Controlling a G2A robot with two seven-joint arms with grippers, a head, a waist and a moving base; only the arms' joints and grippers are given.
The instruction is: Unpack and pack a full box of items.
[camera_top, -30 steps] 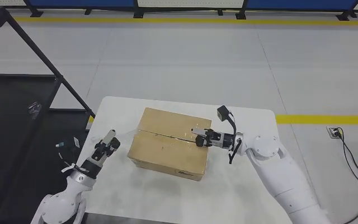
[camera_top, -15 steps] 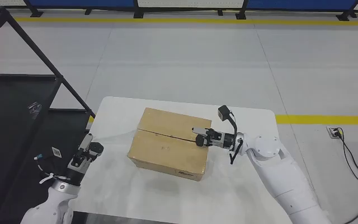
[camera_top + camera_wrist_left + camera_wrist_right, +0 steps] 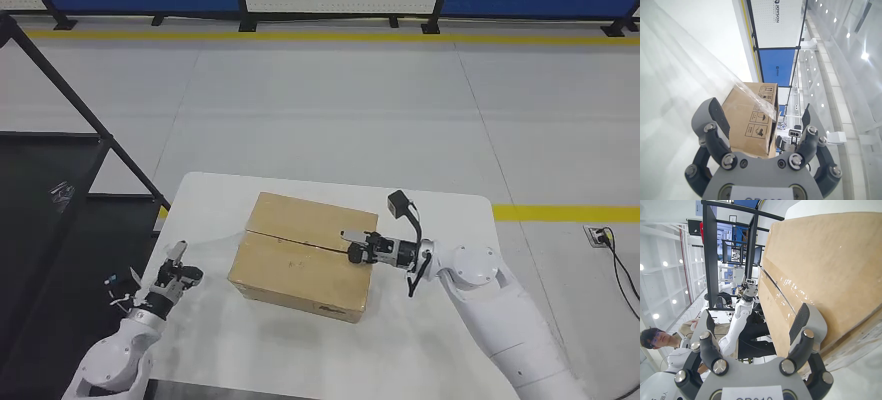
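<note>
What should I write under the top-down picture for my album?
Closed cardboard box on a white table, right jaws open at its seam, left jaws open nearby.

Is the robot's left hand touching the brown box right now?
Apart. In the top view, the left gripper sits off the cardboard box's side, with a strip of bare white table showing between them.

A pale grey floor (image 3: 350,100) spreads beyond the white table (image 3: 440,205). A yellow line (image 3: 300,36) crosses it well past the table's far edge, along the foot of blue panels (image 3: 777,64). A second yellow stripe (image 3: 565,212) runs out from the table's right edge, near a floor socket (image 3: 597,236). A black metal frame (image 3: 75,105) stands off the left edge. Round ceiling lights (image 3: 864,55) glow overhead. White panels stand among the blue ones.
</note>
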